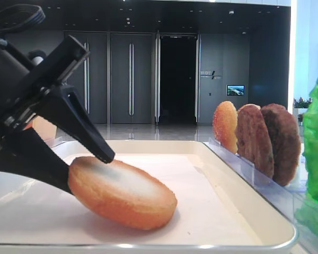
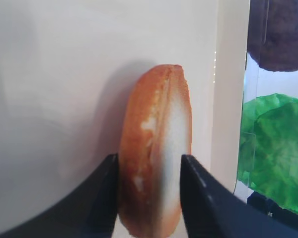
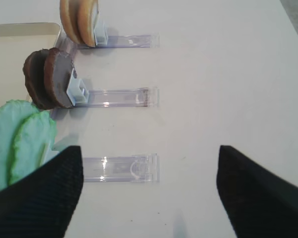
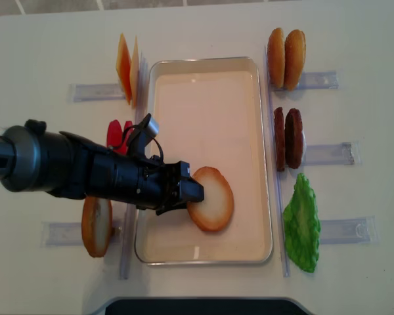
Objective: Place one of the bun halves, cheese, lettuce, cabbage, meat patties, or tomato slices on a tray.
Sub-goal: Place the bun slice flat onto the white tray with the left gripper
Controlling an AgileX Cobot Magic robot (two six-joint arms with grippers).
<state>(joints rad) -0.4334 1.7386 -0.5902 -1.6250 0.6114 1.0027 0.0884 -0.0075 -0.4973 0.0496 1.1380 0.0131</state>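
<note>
A round bun half (image 4: pixel 211 198), golden crust with a pale smooth face, lies on the glossy cream tray (image 4: pixel 203 85); the left gripper (image 4: pixel 192 191) has its black fingers (image 1: pixel 85 132) parted just around the bun's edge; the right gripper (image 3: pixel 149 191) gapes wide, empty, beside the tray.

No legible text, label, brand, number or sign appears in any view. A small sign (image 1: pixel 210 74) on the dark wall behind the scene bears marks too small to read, and a lit screen (image 1: pixel 235 90) near it shows only a picture. The food, racks and tray carry no printing.
</note>
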